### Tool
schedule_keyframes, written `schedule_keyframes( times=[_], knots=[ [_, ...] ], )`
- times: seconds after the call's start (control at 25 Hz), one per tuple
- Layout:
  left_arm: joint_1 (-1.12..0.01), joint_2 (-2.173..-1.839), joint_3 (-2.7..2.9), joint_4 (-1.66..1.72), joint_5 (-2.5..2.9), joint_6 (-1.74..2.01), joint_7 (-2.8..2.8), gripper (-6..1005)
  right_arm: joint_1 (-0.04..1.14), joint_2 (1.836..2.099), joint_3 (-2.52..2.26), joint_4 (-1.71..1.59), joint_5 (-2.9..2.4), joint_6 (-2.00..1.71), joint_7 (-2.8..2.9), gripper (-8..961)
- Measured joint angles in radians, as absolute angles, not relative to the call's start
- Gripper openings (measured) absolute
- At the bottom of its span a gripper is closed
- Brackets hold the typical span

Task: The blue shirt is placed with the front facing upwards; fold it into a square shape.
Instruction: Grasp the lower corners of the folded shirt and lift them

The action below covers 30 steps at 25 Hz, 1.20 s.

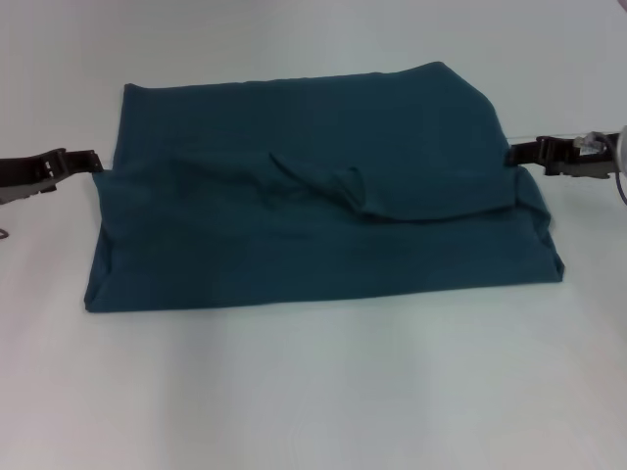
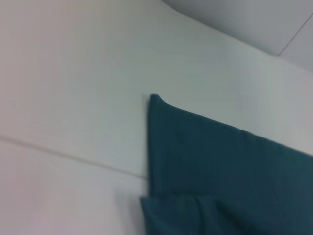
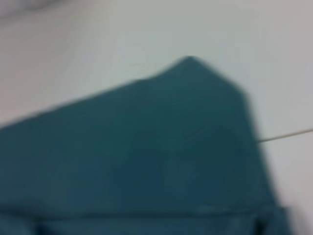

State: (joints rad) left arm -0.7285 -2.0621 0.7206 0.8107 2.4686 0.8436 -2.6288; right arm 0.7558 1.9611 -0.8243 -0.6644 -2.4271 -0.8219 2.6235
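Observation:
The blue shirt (image 1: pixel 313 211) lies folded on the white table as a wide rectangle, with a sleeve fold (image 1: pixel 338 186) showing on top near the middle. No lettering or collar shows. My left gripper (image 1: pixel 90 162) sits at the shirt's left edge, near its far corner. My right gripper (image 1: pixel 517 154) sits at the shirt's right edge, near the far right corner. Both are above the cloth and reach the edge. The left wrist view shows a shirt corner (image 2: pixel 155 100). The right wrist view shows the shirt's angled far corner (image 3: pixel 188 63).
The white table (image 1: pixel 313 392) runs all around the shirt. A thin seam line (image 2: pixel 73 156) crosses the table beside the shirt's left corner. A cable (image 1: pixel 619 157) hangs at the right arm.

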Motion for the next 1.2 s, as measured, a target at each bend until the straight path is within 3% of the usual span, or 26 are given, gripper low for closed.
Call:
schedule_keyframes(
  times=[0.08,0.24,0.44,0.88,1.2],
  knots=[
    [-0.682,-2.051,0.708,0.840,2.376,0.923,-2.629,786,0.696,1.959,-0.813,-0.707,-2.280,-0.910,2.539,591],
    [-0.617,-2.015,0.631,0.827,2.213,1.106,-2.621,792,0.600,1.945,-0.774,-0.723,-2.014,-1.101,2.382,677],
    [-0.554,-2.017,0.526,0.809,2.156,1.240,-2.584,794,0.529,1.940,-0.723,-0.715,-1.906,-1.283,2.300,806],
    [-0.517,-2.020,0.459,0.653,2.149,1.263,-2.461,792,0.494,1.954,-0.711,-0.683,-1.900,-1.392,2.200,805],
    [-0.548,-2.043,0.490,0.606,2.195,1.126,-2.357,792,0.491,1.953,-0.667,-0.635,-1.897,-1.384,2.155,804]
  ],
)
